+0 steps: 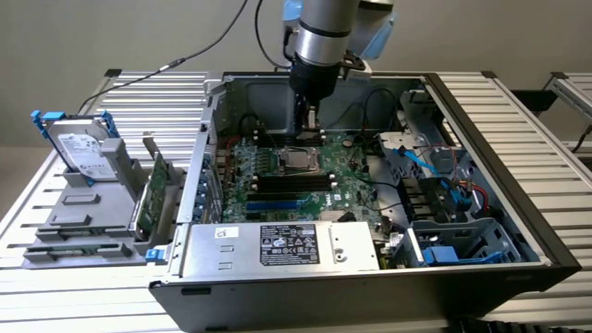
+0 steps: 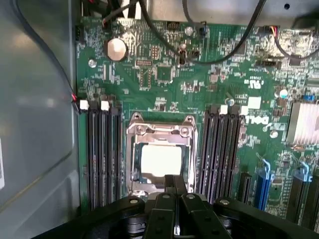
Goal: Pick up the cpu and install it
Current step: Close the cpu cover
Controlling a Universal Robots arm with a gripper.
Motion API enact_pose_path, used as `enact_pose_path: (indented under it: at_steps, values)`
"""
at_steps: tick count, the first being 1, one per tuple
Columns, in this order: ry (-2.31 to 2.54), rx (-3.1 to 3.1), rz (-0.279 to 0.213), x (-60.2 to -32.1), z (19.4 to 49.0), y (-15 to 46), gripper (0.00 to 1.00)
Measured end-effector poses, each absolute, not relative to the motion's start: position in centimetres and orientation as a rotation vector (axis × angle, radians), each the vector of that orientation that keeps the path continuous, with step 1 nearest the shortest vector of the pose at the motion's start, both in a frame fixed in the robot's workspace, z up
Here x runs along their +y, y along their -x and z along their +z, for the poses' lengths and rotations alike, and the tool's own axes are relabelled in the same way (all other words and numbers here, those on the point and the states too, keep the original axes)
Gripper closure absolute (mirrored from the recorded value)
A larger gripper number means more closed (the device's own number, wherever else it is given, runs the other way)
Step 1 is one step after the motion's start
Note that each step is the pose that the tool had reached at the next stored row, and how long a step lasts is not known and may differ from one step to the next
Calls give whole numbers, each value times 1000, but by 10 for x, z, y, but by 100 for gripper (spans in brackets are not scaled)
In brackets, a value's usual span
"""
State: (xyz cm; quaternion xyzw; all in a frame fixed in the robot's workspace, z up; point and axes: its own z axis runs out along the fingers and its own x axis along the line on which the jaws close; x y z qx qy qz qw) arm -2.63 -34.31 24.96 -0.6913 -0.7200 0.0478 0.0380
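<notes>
The cpu (image 2: 160,160), a small square chip with a pale silver top, lies flat in the motherboard socket inside a metal frame (image 2: 160,130). In the exterior view the cpu (image 1: 298,161) sits in the middle of the green board inside the open computer case. My gripper (image 2: 174,180) hangs just above the socket's near edge, its black fingers pressed together with nothing between them. From outside, the gripper (image 1: 310,133) reaches down into the case, just behind the socket.
Black memory slots (image 2: 102,149) flank the socket on both sides. Black cables (image 2: 219,55) cross the board's far part. The case walls (image 1: 208,139) enclose the motherboard, and a power supply (image 1: 277,246) sits in front. A hard drive (image 1: 82,149) with a blue bracket stands outside on the exterior view's left.
</notes>
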Motion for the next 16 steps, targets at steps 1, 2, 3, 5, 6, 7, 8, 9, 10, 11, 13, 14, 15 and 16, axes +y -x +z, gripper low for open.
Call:
enact_pose_path:
  at_steps: [1, 2, 3, 5, 6, 7, 8, 9, 10, 11, 13, 14, 15, 16]
  values:
    - [2121, -2209, 146, -343, 249, 30, 89]
    - [2121, -2209, 146, -343, 249, 34, 89]
    - [2120, -2209, 146, -343, 248, 37, 89]
    - [2120, -2209, 146, -343, 245, 43, 89]
    - [2120, -2209, 146, -343, 243, 45, 89]
    - [2119, -2209, 145, -343, 241, 47, 89]
    - [2119, -2210, 145, -343, 240, 49, 89]
    - [2117, -2211, 144, -343, 238, 52, 89]
    - [2114, -2212, 141, -343, 236, 54, 89]
    - [2110, -2213, 138, -343, 235, 55, 89]
    - [2102, -2216, 129, -343, 232, 57, 89]
    - [2098, -2217, 124, -343, 231, 57, 89]
    - [2094, -2219, 117, -343, 230, 58, 89]
    - [2090, -2220, 109, -343, 229, 58, 89]
